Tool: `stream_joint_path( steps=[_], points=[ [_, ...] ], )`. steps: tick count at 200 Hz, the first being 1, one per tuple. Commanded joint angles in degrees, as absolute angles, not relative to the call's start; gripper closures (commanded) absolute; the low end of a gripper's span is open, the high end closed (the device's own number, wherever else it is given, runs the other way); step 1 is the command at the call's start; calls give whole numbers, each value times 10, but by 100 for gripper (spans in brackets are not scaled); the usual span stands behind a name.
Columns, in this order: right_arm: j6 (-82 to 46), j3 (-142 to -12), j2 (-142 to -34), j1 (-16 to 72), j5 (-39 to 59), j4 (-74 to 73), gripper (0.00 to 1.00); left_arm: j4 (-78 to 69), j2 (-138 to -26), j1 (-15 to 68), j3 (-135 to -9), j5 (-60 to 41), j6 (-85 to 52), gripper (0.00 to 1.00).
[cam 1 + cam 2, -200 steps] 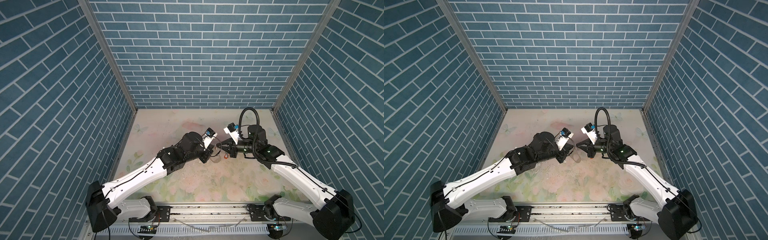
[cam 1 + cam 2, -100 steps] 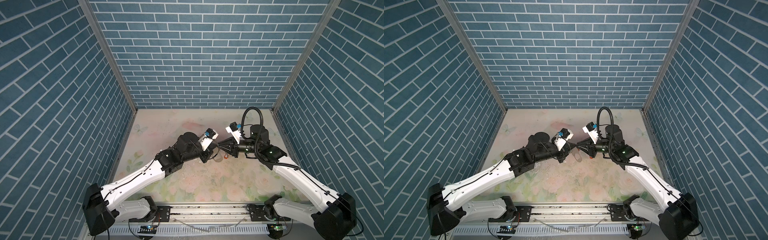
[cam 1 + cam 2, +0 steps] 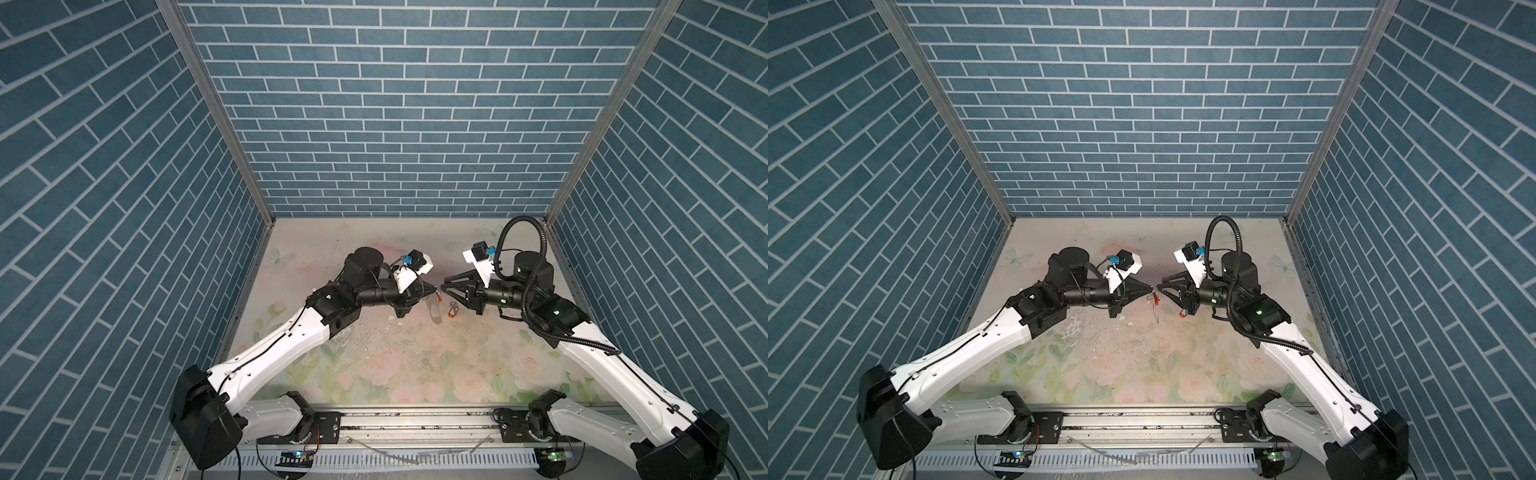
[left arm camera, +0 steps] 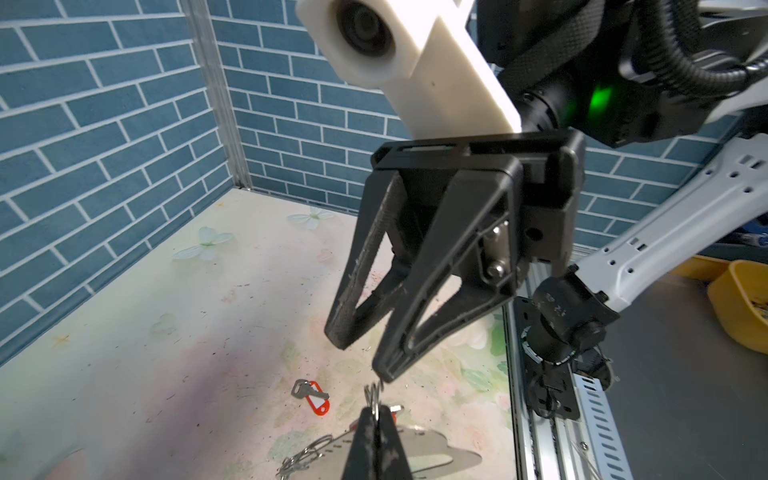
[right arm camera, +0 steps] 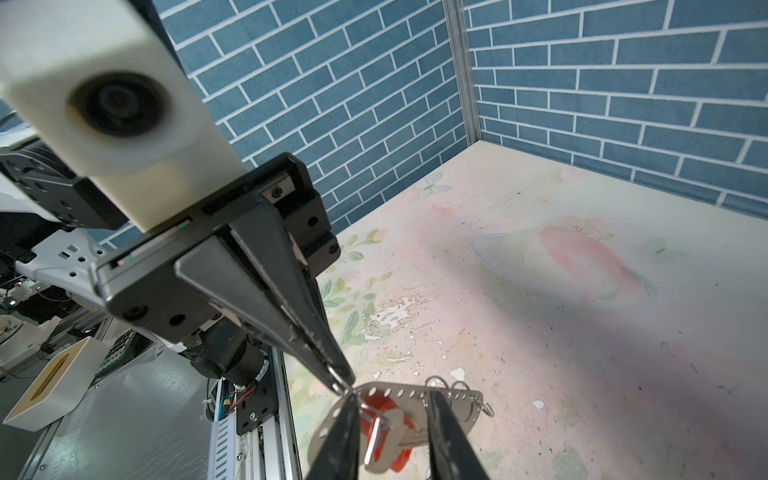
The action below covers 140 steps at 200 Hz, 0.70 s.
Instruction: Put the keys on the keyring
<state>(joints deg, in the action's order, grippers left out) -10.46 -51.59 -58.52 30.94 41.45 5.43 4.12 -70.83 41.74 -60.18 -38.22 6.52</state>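
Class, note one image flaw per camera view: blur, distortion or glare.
In both top views the brick walls splay outward, wide-angle distortion; left wrist view, the green light blooms; right wrist view, the near white camera housing is out of focus.

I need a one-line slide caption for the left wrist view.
The left pincer shut on a small ring of the keyring; open right pincer facing it; one red-tagged key lying on the table.
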Motion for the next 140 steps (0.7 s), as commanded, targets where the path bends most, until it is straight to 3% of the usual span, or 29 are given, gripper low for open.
stream_joint_path(
  steps=[1, 46, 98, 140],
  points=[
    [-93, -534, -573, 307, 429, 46, 73, 39, -708, 406, -618, -464, 80, 100],
    [-99, -532, -579, 307, 463, 41, 89, 8, -711, 390, -617, -502, 69, 100],
    [-161, -493, -586, 323, 462, -37, 89, -10, -719, 388, -616, -487, 57, 100],
    [-197, -479, -590, 360, 359, -54, 91, -60, -721, 387, -600, -471, 31, 100]
  ],
)
